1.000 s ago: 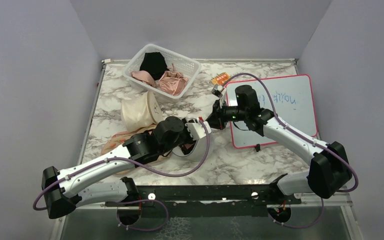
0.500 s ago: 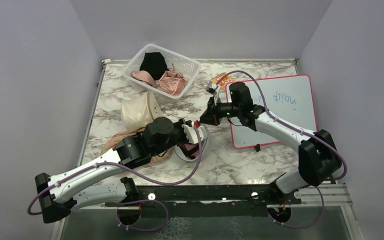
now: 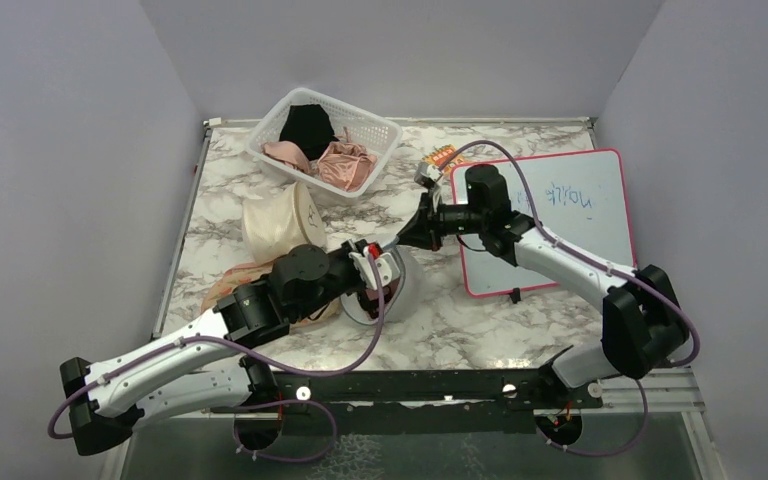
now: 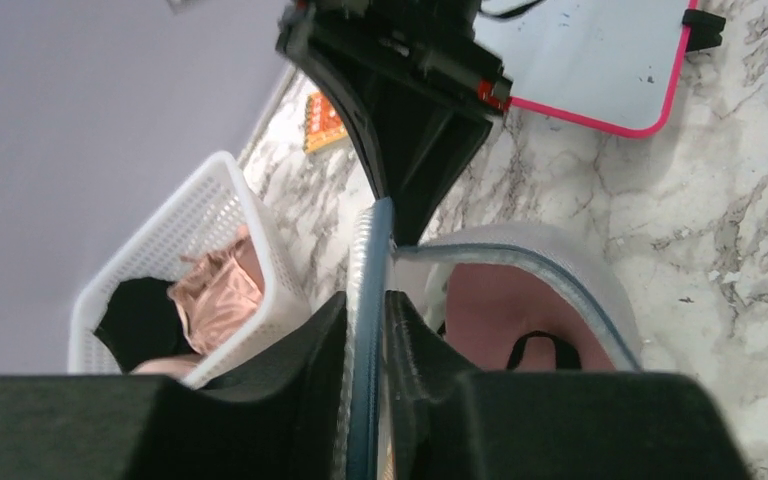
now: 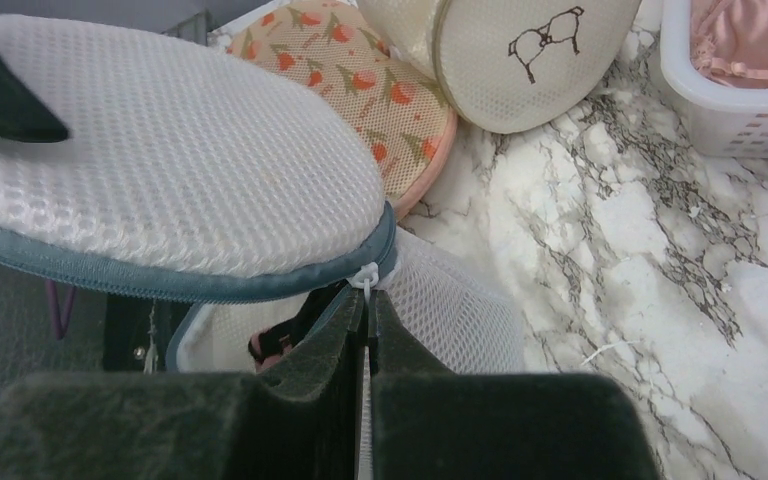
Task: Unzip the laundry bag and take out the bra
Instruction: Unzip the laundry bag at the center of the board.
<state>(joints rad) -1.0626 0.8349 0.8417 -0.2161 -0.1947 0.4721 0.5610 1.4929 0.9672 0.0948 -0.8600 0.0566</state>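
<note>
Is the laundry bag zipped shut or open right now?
Open: the lid stands lifted off the laundry bag, and pink fabric shows inside.

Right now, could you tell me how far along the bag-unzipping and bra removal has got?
Done: the laundry bag is partly unzipped, its lid lifted. In hand: the left pincer clamps the lid's rim while the right pincer pinches the zip pull. Left: the pink bra lies inside, not yet removed.
</note>
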